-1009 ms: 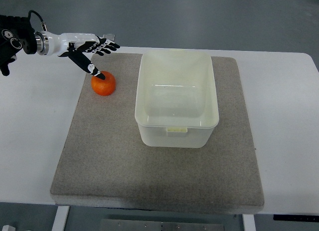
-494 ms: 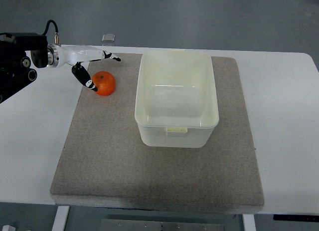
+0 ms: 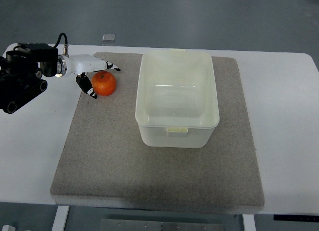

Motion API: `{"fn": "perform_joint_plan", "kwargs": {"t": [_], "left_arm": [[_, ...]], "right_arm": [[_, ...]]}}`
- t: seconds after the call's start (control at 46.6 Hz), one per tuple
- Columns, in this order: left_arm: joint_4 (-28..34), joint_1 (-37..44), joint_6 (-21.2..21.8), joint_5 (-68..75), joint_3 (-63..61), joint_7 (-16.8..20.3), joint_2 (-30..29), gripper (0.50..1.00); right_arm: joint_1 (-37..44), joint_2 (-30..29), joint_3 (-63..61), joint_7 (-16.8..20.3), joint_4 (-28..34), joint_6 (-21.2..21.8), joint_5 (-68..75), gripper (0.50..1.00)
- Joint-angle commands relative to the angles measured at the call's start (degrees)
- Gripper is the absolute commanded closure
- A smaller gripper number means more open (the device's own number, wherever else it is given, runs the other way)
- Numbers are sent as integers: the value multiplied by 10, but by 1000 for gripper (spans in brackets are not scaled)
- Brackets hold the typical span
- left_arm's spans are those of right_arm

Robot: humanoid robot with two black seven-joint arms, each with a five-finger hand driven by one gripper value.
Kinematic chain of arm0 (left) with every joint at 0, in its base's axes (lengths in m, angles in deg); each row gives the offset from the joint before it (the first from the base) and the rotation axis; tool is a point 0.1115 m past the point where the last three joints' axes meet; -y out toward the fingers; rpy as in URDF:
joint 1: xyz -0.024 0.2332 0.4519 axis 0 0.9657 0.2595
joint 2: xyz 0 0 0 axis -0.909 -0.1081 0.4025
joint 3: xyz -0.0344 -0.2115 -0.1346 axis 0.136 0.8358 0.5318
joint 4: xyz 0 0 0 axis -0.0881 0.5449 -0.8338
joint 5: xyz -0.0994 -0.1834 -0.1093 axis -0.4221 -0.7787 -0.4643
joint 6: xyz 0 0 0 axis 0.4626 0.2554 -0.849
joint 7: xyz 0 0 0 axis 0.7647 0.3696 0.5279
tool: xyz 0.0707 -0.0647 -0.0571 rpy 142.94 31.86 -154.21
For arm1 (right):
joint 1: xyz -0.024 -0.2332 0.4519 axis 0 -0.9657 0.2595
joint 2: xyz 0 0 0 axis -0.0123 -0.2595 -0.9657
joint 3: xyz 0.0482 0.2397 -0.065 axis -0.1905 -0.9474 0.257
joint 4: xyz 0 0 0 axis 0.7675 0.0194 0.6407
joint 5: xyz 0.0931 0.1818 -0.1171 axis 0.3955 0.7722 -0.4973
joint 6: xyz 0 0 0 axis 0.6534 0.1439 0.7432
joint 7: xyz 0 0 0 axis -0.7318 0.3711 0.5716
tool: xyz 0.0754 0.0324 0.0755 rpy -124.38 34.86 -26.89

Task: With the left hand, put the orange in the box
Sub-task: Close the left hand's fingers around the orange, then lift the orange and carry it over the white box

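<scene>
Left robot hand half open around the orange, not gripping; box lies to its right.

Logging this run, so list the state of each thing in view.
orange: resting on the mat, outside the box, not lifted
box: upright, open-topped, empty
left hand: beside the orange, fingers cupped around it
mat: lying flat on the table

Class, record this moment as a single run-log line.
phase: pre-grasp | left hand: fingers around orange, not lifted | orange: on mat, left of box | box: empty | right hand: unseen
</scene>
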Motion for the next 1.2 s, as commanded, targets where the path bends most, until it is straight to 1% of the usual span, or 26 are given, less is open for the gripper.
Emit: {"fn": "perform_joint_plan", "kwargs": {"t": [0.0, 0.064, 0.15, 0.193, 0.236, 0.344, 0.472, 0.601, 0.644, 0.709, 0.837, 0.902, 1.009, 1.181], "left_arm": [[0, 2, 3, 1, -1, 0, 0, 673], [0, 2, 2, 1, -1, 0, 0, 733], [0, 3, 1, 2, -1, 0, 0, 870], [0, 2, 0, 3, -1, 0, 0, 926], [0, 2, 0, 3, -1, 0, 0, 1000], [-2, -3, -1, 2, -1, 0, -1, 1000], [-21, -18, -4, -8, 6, 0, -10, 1000], [-54, -67, -10, -18, 11, 1, -63, 1000], [-61, -83, -19, -32, 11, 2, -70, 1000], [-67, -105, -51, -56, 11, 3, -70, 1000], [-88, -150, -113, -91, 11, 4, -67, 1000], [-111, -162, -124, -97, 11, 3, -64, 1000], [-150, -177, -127, -102, 11, 3, -48, 1000], [-153, -203, -154, -105, 17, 3, 13, 1000]], "right_arm": [[0, 0, 0, 0, 0, 0, 0, 568], [0, 0, 0, 0, 0, 0, 0, 568], [0, 0, 0, -1, 0, 0, 0, 568], [0, 0, 0, 0, 0, 0, 0, 568], [0, 0, 0, 0, 0, 0, 1, 568], [0, 0, 0, 0, 0, 0, 0, 568], [0, 0, 0, 0, 0, 0, 0, 568], [0, 0, 0, -1, 0, 0, 0, 568], [0, 0, 0, -1, 0, 0, 0, 568], [0, 0, 0, 0, 0, 0, 0, 568], [0, 0, 0, 0, 0, 0, 0, 568], [0, 0, 0, 0, 0, 0, 0, 568], [0, 0, 0, -1, 0, 0, 0, 568], [0, 0, 0, 0, 0, 0, 0, 568]]}}
